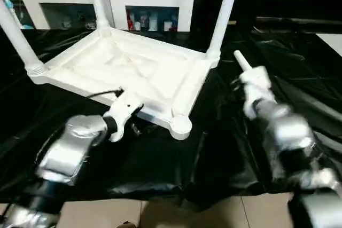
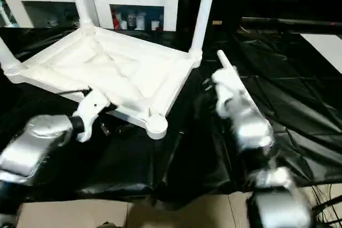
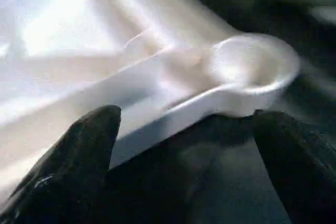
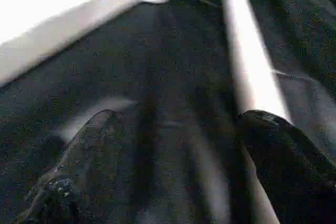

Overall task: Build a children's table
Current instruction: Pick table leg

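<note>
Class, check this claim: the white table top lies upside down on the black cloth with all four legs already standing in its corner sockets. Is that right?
Not quite. The table top lies upside down on the black cloth, but only three legs stand in sockets. The near corner socket is empty, as the left eye view shows, and a fourth leg lies on the cloth.

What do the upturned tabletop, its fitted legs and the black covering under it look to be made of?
Tabletop: seemingly moulded white plastic, smooth and faintly glossy, going by the cast ribs and round corner socket.
Fitted legs: matching white tubes, probably plastic, with a ridged collar at the base.
Black covering: thin shiny sheeting, creased and catching glare, possibly plastic film or glossy cloth.
</note>
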{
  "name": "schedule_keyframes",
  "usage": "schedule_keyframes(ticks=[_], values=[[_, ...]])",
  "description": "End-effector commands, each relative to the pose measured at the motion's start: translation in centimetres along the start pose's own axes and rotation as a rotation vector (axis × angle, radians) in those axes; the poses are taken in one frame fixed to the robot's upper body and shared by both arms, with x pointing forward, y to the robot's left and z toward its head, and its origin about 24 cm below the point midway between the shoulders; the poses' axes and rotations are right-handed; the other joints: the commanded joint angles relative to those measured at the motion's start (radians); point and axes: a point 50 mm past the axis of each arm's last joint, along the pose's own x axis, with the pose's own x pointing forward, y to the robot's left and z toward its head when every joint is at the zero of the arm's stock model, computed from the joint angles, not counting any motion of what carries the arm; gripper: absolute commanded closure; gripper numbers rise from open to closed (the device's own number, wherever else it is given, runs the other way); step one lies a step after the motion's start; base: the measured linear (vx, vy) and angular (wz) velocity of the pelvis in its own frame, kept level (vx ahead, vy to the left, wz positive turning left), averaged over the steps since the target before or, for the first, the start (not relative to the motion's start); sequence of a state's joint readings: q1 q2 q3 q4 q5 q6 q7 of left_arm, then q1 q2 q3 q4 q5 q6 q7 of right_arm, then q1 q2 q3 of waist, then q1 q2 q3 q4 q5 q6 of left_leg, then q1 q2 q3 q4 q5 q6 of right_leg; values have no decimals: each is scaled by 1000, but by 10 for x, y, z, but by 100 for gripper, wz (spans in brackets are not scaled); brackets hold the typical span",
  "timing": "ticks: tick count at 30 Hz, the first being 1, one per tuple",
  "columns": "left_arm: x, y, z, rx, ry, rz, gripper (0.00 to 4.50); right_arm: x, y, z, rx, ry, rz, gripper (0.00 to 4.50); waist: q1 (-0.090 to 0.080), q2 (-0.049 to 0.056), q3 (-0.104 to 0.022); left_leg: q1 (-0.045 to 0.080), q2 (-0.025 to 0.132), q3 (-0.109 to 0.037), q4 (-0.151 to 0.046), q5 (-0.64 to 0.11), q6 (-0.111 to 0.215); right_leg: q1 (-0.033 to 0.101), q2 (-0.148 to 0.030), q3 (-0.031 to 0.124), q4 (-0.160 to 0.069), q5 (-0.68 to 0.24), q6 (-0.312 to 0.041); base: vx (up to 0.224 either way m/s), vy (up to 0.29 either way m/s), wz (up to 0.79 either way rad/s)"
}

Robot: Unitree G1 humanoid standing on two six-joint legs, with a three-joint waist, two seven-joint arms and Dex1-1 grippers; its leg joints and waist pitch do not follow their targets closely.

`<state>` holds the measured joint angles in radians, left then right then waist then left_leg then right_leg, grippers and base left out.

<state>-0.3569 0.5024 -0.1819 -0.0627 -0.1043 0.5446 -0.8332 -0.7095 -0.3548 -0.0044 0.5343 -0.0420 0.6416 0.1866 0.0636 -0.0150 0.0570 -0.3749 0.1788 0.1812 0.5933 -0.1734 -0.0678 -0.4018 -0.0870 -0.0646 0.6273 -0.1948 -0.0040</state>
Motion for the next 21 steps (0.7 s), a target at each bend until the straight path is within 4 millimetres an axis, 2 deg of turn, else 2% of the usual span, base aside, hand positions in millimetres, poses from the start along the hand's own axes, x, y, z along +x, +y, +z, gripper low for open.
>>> schedule_keyframes(ticks=[1,3,6,7,11,13,18,19,20,21], values=[[-3,-6,6,6,-14,-68,0,1,-17,0,14,75,-24,26,-2,5,-70,14,34,-11,-63,-176,-2,54,-45,45,-63,-89,-230,0,0,0],[-3,-10,11,12,-28,-97,0,3,-29,0,-17,137,-23,6,-2,4,-67,13,34,-8,-60,-185,-2,51,-46,47,-67,-105,-234,0,0,0],[-1,-14,18,30,-52,-130,0,4,-45,-4,-15,224,-30,6,-4,3,-69,11,34,-8,-57,-179,2,54,-46,46,-65,-96,-251,0,0,0],[0,-15,20,36,-58,-137,0,4,-49,-6,5,240,-29,6,-5,-1,-69,10,35,-8,-56,-169,8,55,-46,46,-64,-80,-256,0,0,0],[2,-20,26,46,-71,-166,0,5,-52,-20,115,325,82,6,-6,-6,-73,7,37,-6,-51,-153,31,58,-48,44,-60,-66,-276,0,0,0],[4,-21,27,47,-73,-174,0,5,-52,-23,159,333,124,6,-4,-5,-72,5,38,-5,-49,-151,38,58,-47,43,-59,-68,-285,0,0,0],[5,-24,28,49,-74,-186,0,4,-57,-27,190,357,137,6,-4,-4,-70,7,42,-6,-48,-171,29,52,-47,40,-60,-115,-283,0,0,0],[6,-25,29,51,-76,-190,0,3,-60,-30,186,371,122,6,-3,-9,-69,7,42,-5,-48,-181,26,51,-47,41,-62,-135,-279,0,0,0],[6,-26,30,51,-77,-191,0,2,-61,-31,186,375,118,6,-2,-8,-69,8,42,-5,-48,-184,24,50,-48,40,-62,-144,-277,0,0,0],[6,-26,30,51,-77,-193,0,2,-63,-33,189,381,114,21,-2,-9,-68,6,41,-5,-48,-185,21,51,-48,41,-64,-152,-272,0,0,0]])
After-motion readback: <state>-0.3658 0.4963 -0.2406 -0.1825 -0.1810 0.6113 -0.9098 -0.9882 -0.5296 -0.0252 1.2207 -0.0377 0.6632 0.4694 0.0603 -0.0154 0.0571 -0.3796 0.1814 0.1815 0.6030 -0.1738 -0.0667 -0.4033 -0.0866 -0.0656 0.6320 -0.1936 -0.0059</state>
